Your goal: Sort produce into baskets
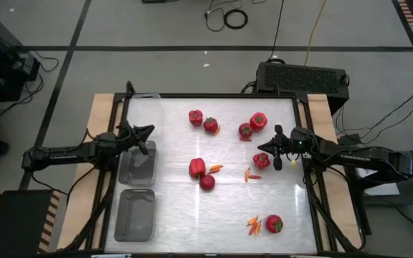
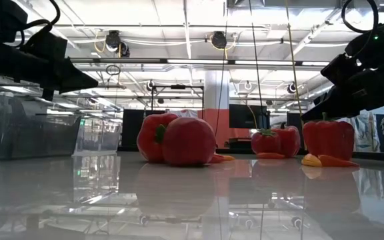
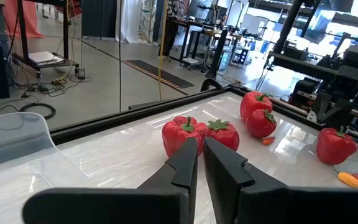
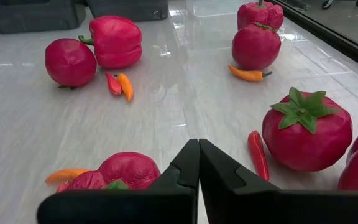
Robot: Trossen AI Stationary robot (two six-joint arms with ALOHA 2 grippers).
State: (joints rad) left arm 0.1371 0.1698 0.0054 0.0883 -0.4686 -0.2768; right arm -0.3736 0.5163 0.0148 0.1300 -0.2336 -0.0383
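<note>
White table (image 1: pixel 228 215) w/ red produce (image 1: pixel 197 168) scattered, 3 clear baskets (image 1: pixel 136 213) left side.

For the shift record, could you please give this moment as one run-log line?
left tool: shut, empty, above clear rectangular plastic bins | right tool: shut, empty, beside red bell pepper | bins: no produce visible inside

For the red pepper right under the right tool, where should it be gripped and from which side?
Probably around its wide body, from straight above. The red pepper sits on the table just beside the right tool, whose fingers are shut and would need to open first. Its green stem is too small to hold. Orange chilies lie close by, so descend vertically rather than sweep sideways.
</note>
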